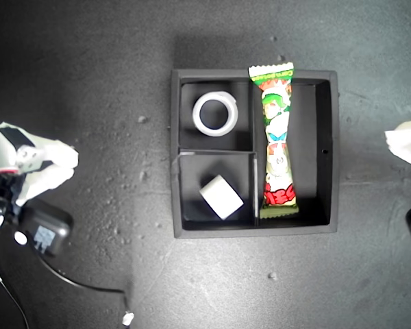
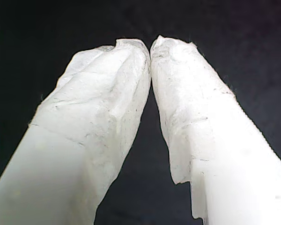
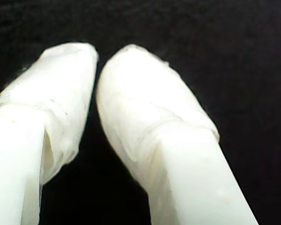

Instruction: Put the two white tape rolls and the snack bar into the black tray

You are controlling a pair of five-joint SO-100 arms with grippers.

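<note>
In the exterior view the black tray sits in the middle of the dark surface. One white tape roll lies flat in its upper small compartment. The other white tape roll rests tilted on its side in the lower small compartment. The snack bar lies along the long compartment, with its top end over the tray's far wall. My first gripper is shut on nothing, its taped tips touching. My second gripper is also shut and empty. Both wrist views show only dark surface beyond the fingers.
One white-taped arm stands at the exterior view's left edge and another at its right edge; which is first or second does not show. A black block with a cable lies below the left one. Small crumbs dot the surface.
</note>
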